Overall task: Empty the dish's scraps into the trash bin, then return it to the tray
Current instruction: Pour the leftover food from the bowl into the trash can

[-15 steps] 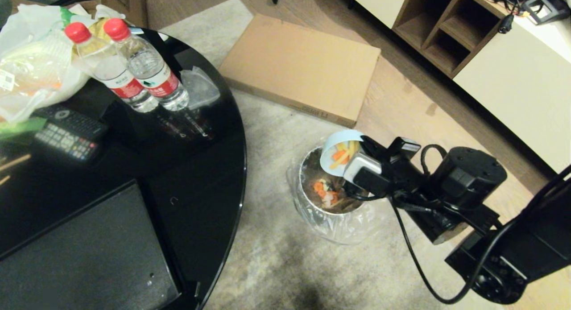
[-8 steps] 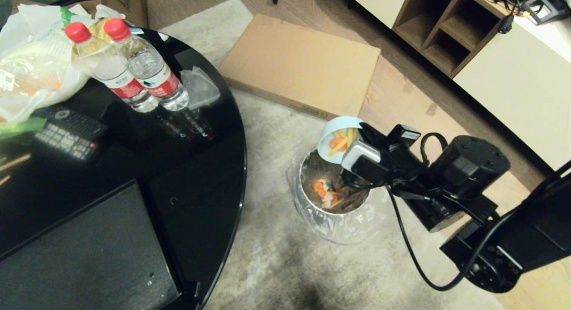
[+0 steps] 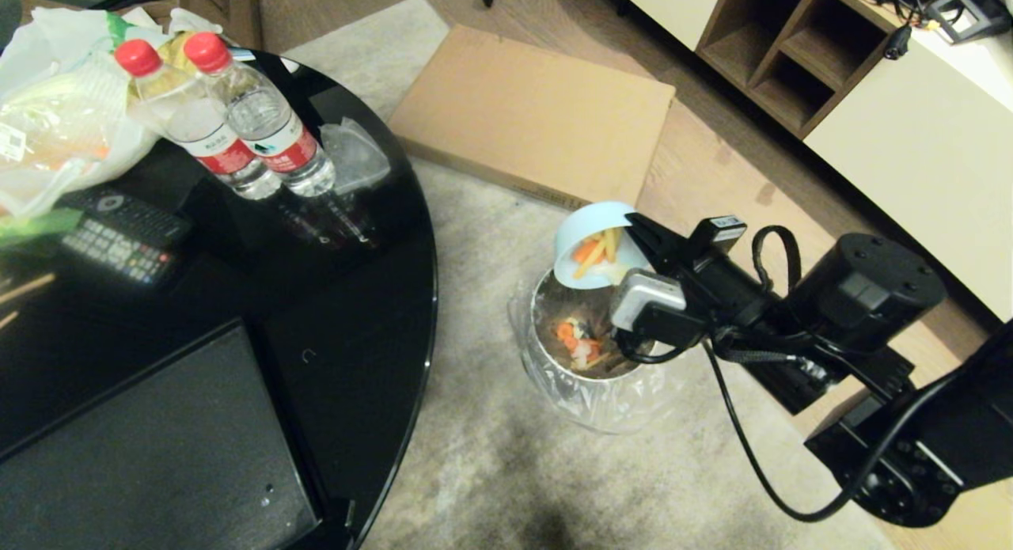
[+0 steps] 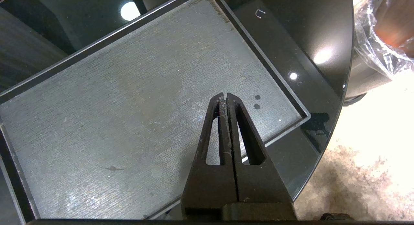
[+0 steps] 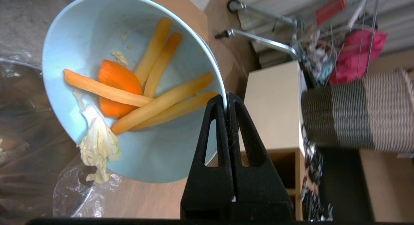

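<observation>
Two arms belong to your robot, and only the right one is working. In the head view, right of centre, the right gripper (image 3: 633, 235) has its fingers pinched on the rim of the dish (image 3: 589, 253), a pale bluish bowl tipped steeply so its mouth faces down toward the trash bin (image 3: 589, 352) just below it. The bin, a shiny metal cylinder lined with a crinkly clear bag, stands on the rug beside the round black table (image 3: 372, 297) and already has some food pieces inside. In the right wrist view, the scraps (image 5: 142, 92), several orange sticks, an orange slice and a pale leafy piece, cling to the inside of the tilted dish; the leafy piece hangs over the lower lip.

The left gripper (image 4: 225, 98) hangs above the tray (image 4: 129, 105), its fingers pressed together on nothing. The tray lies at the lower left of the head view, with no dish on it.

Watch these risks. The dish sits over the bin's far edge, so sliding scraps could drop outside onto the rug. The thin rim pinch may slip if you tip or shake harder. Moist pieces may stay stuck to the dish.
</observation>
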Robot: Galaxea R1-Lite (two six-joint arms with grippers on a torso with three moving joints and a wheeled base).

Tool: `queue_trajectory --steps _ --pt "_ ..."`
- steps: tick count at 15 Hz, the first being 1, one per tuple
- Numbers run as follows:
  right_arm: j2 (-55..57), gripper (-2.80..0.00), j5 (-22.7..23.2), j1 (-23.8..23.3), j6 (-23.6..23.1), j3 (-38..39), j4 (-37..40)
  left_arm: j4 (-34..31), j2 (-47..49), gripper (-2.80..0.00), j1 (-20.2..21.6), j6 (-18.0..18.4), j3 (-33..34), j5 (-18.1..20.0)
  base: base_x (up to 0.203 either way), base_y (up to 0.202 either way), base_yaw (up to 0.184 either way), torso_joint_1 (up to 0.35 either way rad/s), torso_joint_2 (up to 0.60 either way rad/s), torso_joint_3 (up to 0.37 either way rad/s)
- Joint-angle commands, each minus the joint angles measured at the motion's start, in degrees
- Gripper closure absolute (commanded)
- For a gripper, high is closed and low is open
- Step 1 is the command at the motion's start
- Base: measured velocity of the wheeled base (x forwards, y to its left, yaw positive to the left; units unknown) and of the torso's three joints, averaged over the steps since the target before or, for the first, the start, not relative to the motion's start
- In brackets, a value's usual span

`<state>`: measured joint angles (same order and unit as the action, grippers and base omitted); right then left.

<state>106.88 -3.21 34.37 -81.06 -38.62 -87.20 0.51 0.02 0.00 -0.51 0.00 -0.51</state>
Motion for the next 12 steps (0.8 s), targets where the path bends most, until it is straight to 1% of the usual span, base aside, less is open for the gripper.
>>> queue_trajectory --steps 1,6,8,9,12 --pt "-0.5 0.0 1.1 0.0 -1.2 0.3 -2.8 0.0 0.0 0.0 0.0 0.0 0.0 0.0 0.0 0.0 0.0 0.0 0.0 0.0" --pt "-0.6 0.0 5.2 -0.6 -0.9 -0.3 -2.8 0.0 0.0 0.0 0.0 0.0 0.0 0.0 0.0 0.0 0.0 0.0 0.0 0.0" --pt "-0.6 0.0 7.0 -1.3 -0.9 -2.3 -2.8 0.0 0.0 0.0 0.0 0.0 0.0 0.0 0.0 0.0 0.0 0.0 0.0 0.0" --pt "-0.6 0.0 8.6 -2.0 -0.9 -3.3 -2.8 0.0 0.0 0.0 0.0 0.0 0.0 0.0 0.0 0.0 0.0 0.0 0.0 0.0" --pt "-1.0 0.0 10.6 -2.7 -0.9 -4.6 -2.8 0.0 0.0 0.0 0.0 0.0 0.0 0.0 0.0 0.0 0.0 0.0 0.0 0.0"
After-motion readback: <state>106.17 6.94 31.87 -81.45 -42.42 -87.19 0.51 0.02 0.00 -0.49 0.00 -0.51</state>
